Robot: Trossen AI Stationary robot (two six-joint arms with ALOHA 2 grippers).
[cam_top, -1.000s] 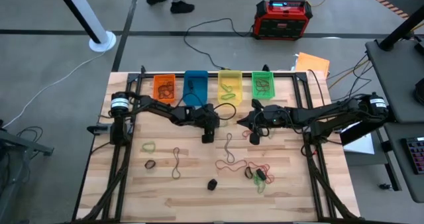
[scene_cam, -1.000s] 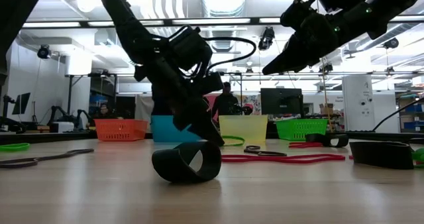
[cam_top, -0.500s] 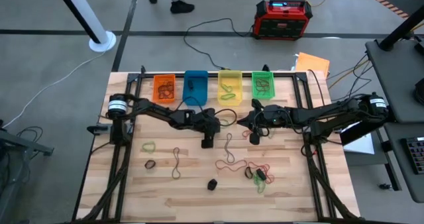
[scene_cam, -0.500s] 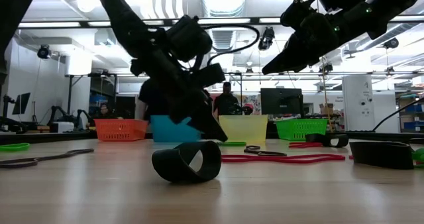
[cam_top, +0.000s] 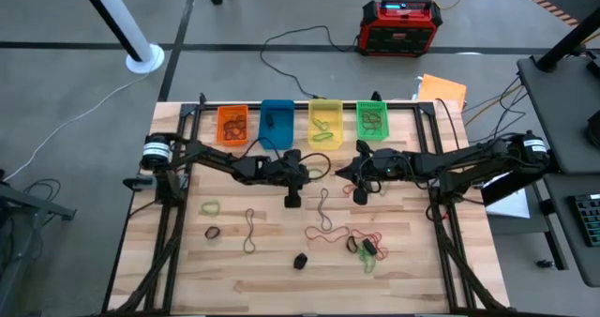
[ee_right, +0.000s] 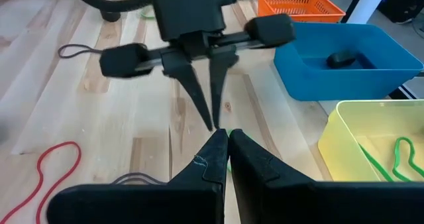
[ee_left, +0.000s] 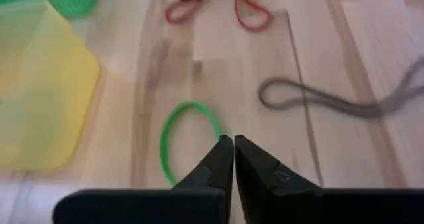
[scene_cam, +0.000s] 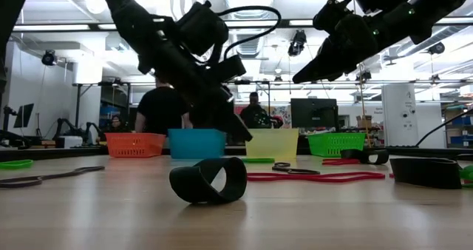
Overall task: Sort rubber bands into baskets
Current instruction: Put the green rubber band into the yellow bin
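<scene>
Both claws hung over the middle of the table, in front of the row of baskets. Left gripper (ee_left: 233, 144) pointed down with its two fingers pressed together and nothing between them, its tips just beside a green rubber band (ee_left: 189, 141) lying flat on the wood by the yellow basket (ee_left: 40, 85). From above, that band could be made out just beside the left gripper (cam_top: 294, 197). Right gripper (ee_right: 228, 139) was likewise clenched on nothing; from its own wrist the left arm's fingers showed pointing down just ahead of it. In the high view the right gripper (cam_top: 359, 193) sat near the green basket (cam_top: 372, 120) and close to the left one.

The orange basket (cam_top: 232, 125), blue basket (cam_top: 276, 122), yellow and green ones stood in a line along the far edge, each holding some bands, though the contents were too small to sort by colour beyond a dark lump in the blue one. A red rubber band (ee_left: 217, 8) lay partly cut off at the frame edge, and a grey looped band (ee_left: 331, 101) was blurred. More bands were scattered across the near half of the table (cam_top: 422, 261), with a black band (scene_cam: 208, 180) standing on edge closest to the low camera. A person (scene_cam: 162, 109) stood behind the baskets, mostly hidden by the left arm.
</scene>
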